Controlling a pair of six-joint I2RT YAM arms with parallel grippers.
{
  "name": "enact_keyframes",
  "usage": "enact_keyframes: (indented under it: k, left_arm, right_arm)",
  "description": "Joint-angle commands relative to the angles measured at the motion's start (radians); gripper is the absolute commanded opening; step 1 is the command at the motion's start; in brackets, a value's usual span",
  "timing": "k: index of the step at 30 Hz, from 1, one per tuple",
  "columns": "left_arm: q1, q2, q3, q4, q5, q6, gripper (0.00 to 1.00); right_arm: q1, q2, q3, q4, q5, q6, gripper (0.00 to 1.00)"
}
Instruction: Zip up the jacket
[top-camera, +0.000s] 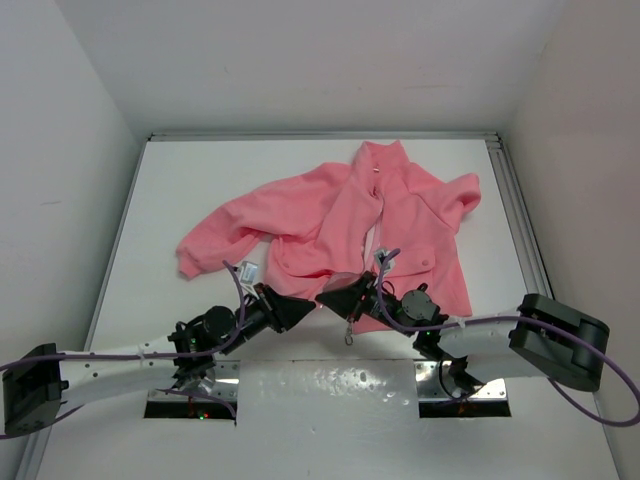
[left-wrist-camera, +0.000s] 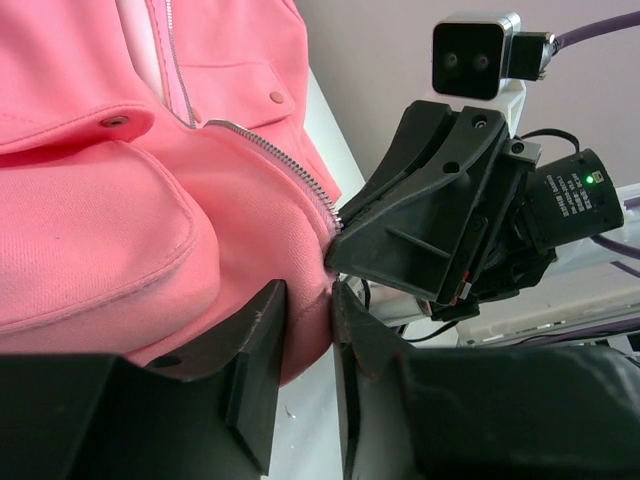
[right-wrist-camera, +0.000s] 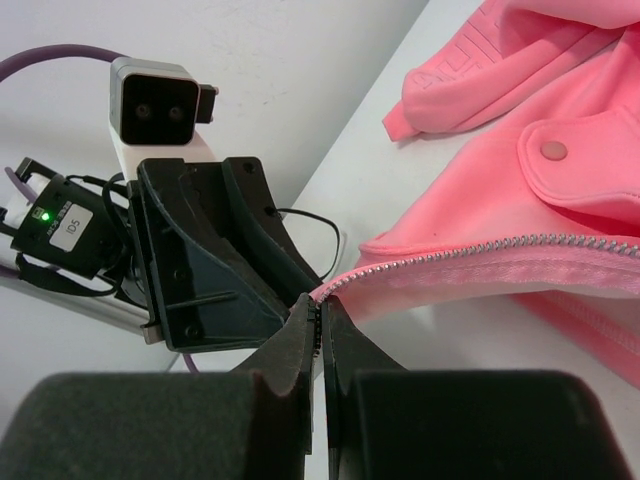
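The salmon-pink jacket (top-camera: 400, 220) lies spread on the white table, front open, collar at the far side. Its zipper teeth (left-wrist-camera: 270, 150) run down to the near hem. My left gripper (top-camera: 303, 308) is part open around a fold of the jacket's hem (left-wrist-camera: 300, 250), just left of the zipper's bottom end. My right gripper (top-camera: 332, 297) is shut on the bottom end of the other zipper edge (right-wrist-camera: 450, 255), with the teeth running out of its jaws to the right. The two grippers are tip to tip, almost touching. A pocket snap (right-wrist-camera: 552, 150) shows close by.
White walls enclose the table on three sides, with a metal rail (top-camera: 520, 230) along the right edge. The left sleeve (top-camera: 215, 235) reaches out to the left. A white camera sits on the left arm. Arm base plates (top-camera: 190, 400) sit at the near edge.
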Motion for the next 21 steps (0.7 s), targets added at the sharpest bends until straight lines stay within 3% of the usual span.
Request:
enact_keyframes:
  k: [1,11,19,21]
  left_arm:
    - [-0.007,-0.005,0.012,0.071,0.003,0.012,0.22]
    - [-0.008,0.023,0.025,0.081,0.023,0.042,0.18]
    - [-0.008,0.056,0.045,0.086,0.047,0.064,0.24]
    - [-0.008,0.067,0.049,0.095,0.059,0.073,0.21]
  right_arm:
    - [-0.01,0.003,0.016,0.097,-0.037,-0.02,0.0]
    - [-0.053,0.006,0.048,0.047,-0.222,-0.046,0.0]
    - [-0.064,-0.023,0.062,-0.029,-0.264,-0.075,0.0]
    - [-0.065,-0.029,0.063,-0.054,-0.266,-0.083,0.0]
